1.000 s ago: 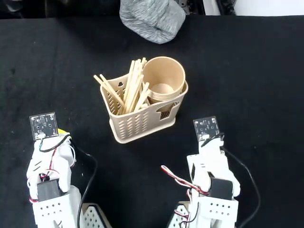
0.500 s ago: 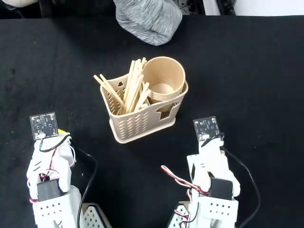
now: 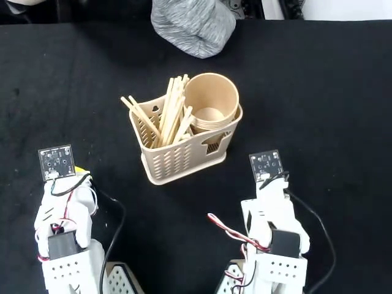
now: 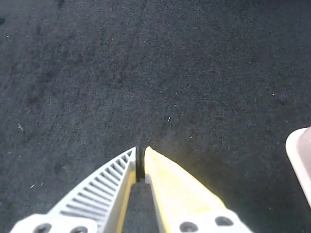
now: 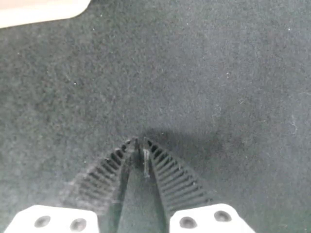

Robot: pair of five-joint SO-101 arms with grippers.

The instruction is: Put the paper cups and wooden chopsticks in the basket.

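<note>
A beige perforated basket (image 3: 177, 158) stands mid-table. Stacked paper cups (image 3: 211, 101) sit upright in its right half. Several wooden chopsticks (image 3: 165, 116) lean in its left half, tips sticking out above the rim. The left arm (image 3: 61, 208) is folded back at the near left edge and the right arm (image 3: 272, 214) at the near right, both well short of the basket. My left gripper (image 4: 141, 151) is shut and holds nothing, just over the black cloth. My right gripper (image 5: 138, 143) is likewise shut and empty. A corner of the basket (image 4: 301, 155) shows in the left wrist view.
A person's grey sleeve (image 3: 193, 24) rests at the far edge of the table behind the basket. Black cloth (image 3: 318, 98) covers the table. A pale edge of the basket (image 5: 39, 9) shows in the right wrist view.
Only the grey sleeve at the far edge has shifted a little; both arms, the basket and its contents stay as they were.
</note>
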